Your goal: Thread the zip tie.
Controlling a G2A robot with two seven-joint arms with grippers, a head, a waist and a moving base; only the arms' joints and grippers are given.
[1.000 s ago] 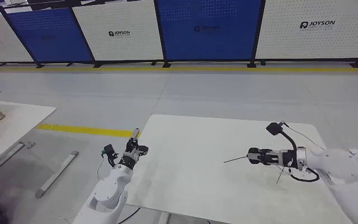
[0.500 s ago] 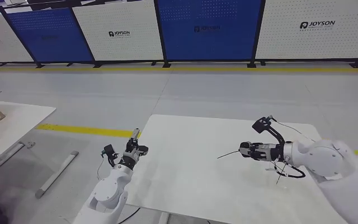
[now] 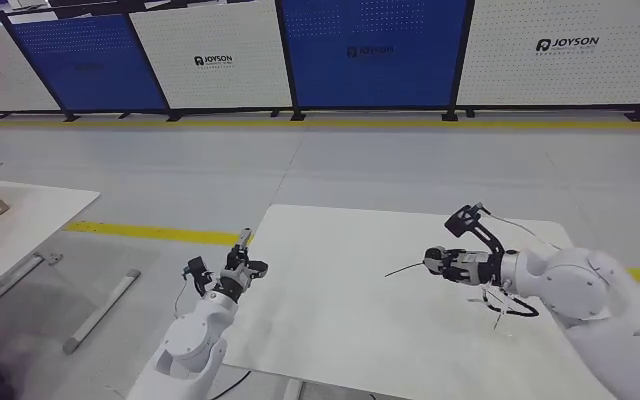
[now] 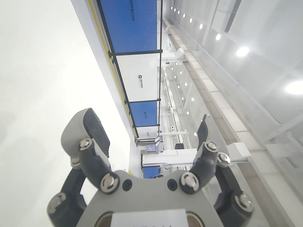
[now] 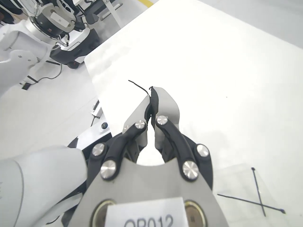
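Since a second ago, the right arm has swung inward, carrying its gripper and the zip tie from the right part of the counter toward the middle. The left arm has barely shifted.

The right gripper (image 3: pixel 432 262) (image 5: pixel 151 93) has its two padded fingers pressed together, pinching a thin black zip tie (image 3: pixel 405 269) (image 5: pixel 138 86). The tie is clamped between the pads, and a slim, slightly curved length of it sticks out past the fingertips, pointing toward the robot's left side. This free end hangs in the air above the white counter (image 3: pixel 340 300) (image 5: pixel 201 48), not resting on it.

The left gripper (image 3: pixel 243 243) (image 4: pixel 149 124) sits beside the counter's left edge, well apart from the right gripper. Its fingers are spread wide with nothing between them, and they point away from the robot.

Near the right arm, on the right part of the counter, two more black zip ties (image 3: pixel 497 318) (image 5: pixel 259 199) lie flat, crossed over each other in an X shape.

Beyond the counter is a pale grey floor with a yellow line (image 3: pixel 150 232) painted across it. Farther back stands a row of blue and white panels (image 3: pixel 370 50) in black frames.
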